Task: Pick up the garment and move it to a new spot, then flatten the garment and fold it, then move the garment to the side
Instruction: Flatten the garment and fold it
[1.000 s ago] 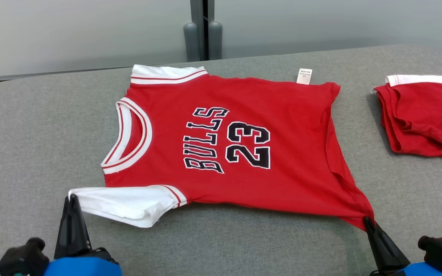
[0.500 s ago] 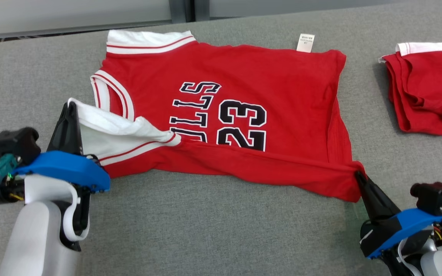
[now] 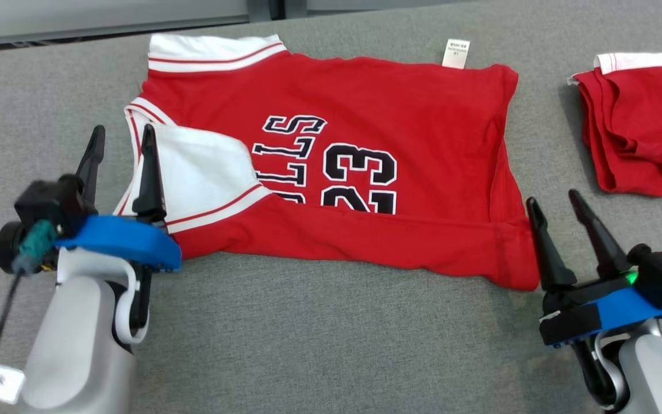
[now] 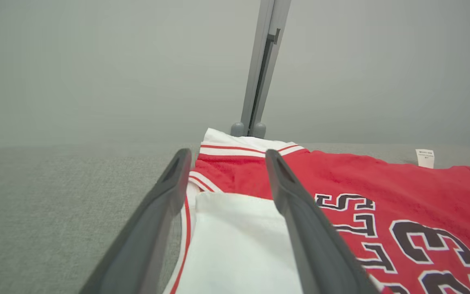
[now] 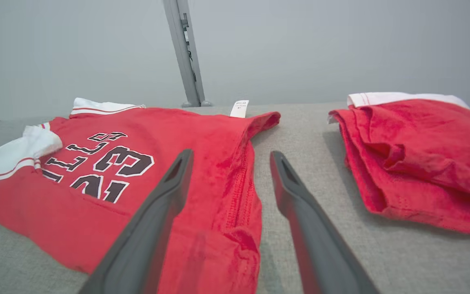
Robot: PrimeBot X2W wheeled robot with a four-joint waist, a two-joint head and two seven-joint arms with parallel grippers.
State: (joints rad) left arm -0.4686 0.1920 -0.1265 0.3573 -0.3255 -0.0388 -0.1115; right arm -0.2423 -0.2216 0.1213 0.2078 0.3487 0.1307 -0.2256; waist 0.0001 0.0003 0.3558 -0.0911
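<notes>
Looking down on a grey padded surface (image 3: 308, 333), we are seeing the red jersey (image 3: 423, 144) lying at its centre, near edge folded over the lettering. Our left gripper (image 3: 123, 129) is hovering over the white sleeve (image 3: 204, 172), fingers spread and gripping nothing. Our right gripper (image 3: 552, 198) is straddling the hem corner, equally spread. We are judging that a low fingertip could snag cloth on leaving and drag the fold open.

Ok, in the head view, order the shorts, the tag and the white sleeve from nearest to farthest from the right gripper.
1. shorts, just to the right of the right gripper.
2. tag, at the far edge of the jersey.
3. white sleeve, folded over at the jersey's left end.
</notes>
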